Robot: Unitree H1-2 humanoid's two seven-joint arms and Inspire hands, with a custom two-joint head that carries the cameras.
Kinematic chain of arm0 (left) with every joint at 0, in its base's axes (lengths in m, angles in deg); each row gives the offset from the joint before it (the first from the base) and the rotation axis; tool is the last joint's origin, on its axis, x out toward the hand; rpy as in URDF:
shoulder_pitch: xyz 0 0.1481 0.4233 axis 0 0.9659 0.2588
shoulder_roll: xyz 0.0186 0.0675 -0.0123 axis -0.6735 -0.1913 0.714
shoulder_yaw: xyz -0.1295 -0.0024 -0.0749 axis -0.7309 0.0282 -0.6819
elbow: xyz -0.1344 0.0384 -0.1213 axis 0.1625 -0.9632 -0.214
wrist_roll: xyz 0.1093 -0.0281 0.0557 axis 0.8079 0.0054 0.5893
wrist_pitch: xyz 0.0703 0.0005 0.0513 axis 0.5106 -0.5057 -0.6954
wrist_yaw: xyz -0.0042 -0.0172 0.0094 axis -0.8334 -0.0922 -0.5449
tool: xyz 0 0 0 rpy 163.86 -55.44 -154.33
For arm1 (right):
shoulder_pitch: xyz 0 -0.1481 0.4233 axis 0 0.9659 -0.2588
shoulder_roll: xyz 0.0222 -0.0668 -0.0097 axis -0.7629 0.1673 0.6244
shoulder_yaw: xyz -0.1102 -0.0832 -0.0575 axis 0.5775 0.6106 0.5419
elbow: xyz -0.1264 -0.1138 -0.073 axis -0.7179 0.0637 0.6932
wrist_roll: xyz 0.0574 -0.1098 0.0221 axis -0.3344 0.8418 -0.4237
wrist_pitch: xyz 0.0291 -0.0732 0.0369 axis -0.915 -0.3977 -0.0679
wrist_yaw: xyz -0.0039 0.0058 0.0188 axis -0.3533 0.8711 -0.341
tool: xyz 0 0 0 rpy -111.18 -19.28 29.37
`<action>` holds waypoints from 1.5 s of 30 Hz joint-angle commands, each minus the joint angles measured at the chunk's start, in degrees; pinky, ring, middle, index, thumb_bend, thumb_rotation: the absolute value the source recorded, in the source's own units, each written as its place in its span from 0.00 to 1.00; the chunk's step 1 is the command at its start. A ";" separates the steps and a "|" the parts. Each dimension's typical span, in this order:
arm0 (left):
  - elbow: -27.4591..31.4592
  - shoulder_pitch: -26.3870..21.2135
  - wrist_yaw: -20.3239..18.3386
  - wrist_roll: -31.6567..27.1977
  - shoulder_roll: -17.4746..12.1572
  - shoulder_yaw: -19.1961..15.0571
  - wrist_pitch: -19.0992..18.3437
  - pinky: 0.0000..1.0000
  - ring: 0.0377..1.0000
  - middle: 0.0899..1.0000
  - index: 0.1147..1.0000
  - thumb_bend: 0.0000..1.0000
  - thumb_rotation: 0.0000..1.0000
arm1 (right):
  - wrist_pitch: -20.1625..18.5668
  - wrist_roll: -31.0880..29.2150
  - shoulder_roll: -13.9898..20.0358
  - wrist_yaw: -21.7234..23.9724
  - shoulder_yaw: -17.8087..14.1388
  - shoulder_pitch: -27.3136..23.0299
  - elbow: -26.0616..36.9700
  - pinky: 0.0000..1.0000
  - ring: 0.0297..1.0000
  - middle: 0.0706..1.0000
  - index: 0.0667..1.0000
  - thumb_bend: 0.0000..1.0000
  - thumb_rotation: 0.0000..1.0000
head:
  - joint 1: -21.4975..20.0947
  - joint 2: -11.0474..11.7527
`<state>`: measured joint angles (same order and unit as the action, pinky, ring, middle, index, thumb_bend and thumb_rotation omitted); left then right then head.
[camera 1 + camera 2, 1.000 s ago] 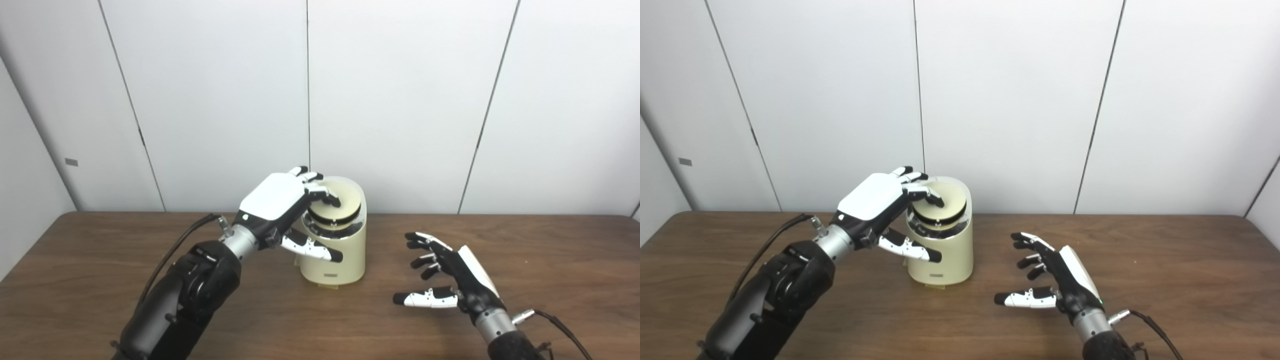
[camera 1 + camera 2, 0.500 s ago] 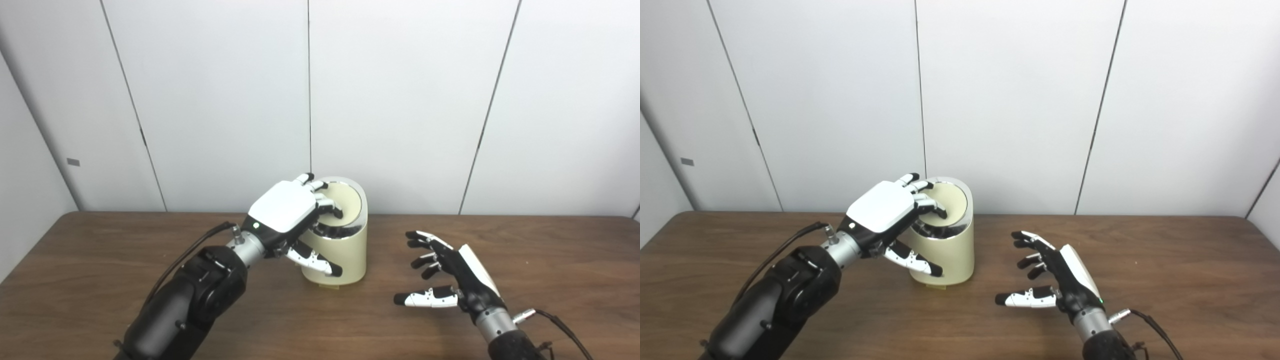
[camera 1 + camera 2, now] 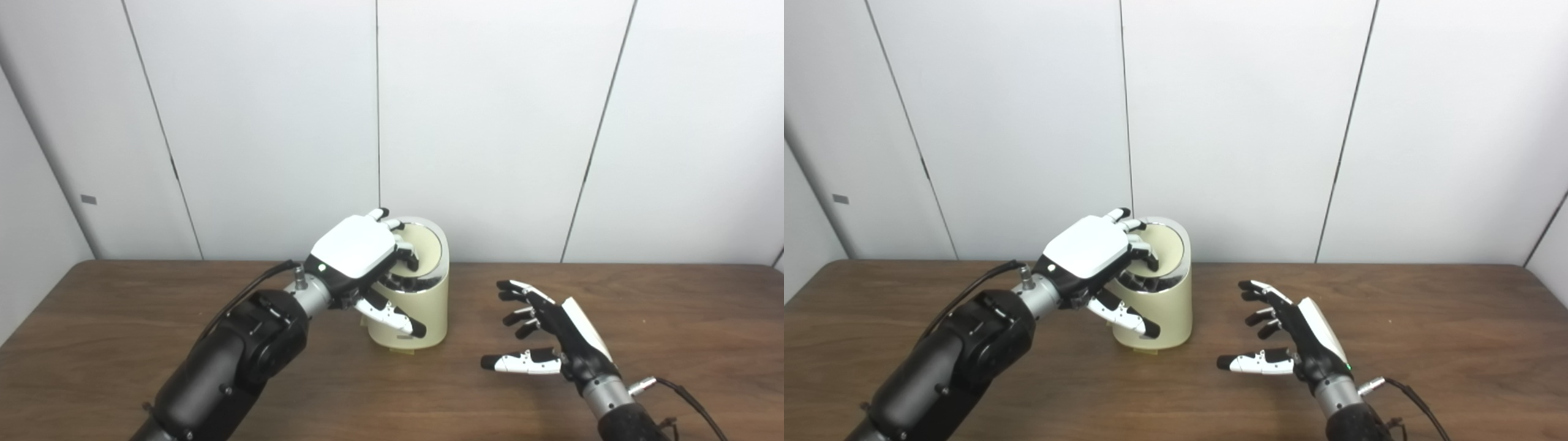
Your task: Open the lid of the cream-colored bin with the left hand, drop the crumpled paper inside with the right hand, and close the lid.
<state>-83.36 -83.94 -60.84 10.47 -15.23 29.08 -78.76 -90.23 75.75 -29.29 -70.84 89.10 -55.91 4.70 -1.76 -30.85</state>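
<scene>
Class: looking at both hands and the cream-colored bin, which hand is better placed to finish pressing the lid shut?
Left hand: its fingers rest on the lid of the cream-colored bin. The right hand hangs open, apart.

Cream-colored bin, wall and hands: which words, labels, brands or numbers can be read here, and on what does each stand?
No text can be read.
Bin: a small grey plate low on its front, too small to read.
Wall: a small grey tag at far left, no legible writing.
Left hand and right hand: no markings visible.
</scene>
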 commanded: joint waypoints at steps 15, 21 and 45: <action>-3.92 8.25 25.48 -20.17 8.63 -18.02 10.41 0.71 0.82 0.81 0.83 0.74 0.41 | 1.26 -0.32 0.16 -0.94 -0.98 -2.11 0.98 0.55 0.66 0.80 0.83 0.86 0.25 | 0.49 0.27; -4.75 15.02 23.52 -35.17 14.87 -23.02 7.50 0.72 0.80 0.80 0.88 0.72 0.32 | 1.66 -0.37 0.12 -1.13 -1.09 -2.03 0.79 0.55 0.66 0.80 0.83 0.86 0.26 | 0.31 0.08; -11.40 21.60 13.31 -49.38 13.36 -23.89 7.00 0.69 0.76 0.76 0.83 0.81 0.33 | 10.40 -6.43 -2.12 -3.23 -3.59 1.43 -1.36 0.60 0.71 0.83 0.84 0.84 0.17 | 0.26 0.07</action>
<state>-94.76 -61.13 -47.58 -39.27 -1.27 5.10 -73.73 -82.86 70.25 -31.58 -73.05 86.44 -53.12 1.15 -1.41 -30.76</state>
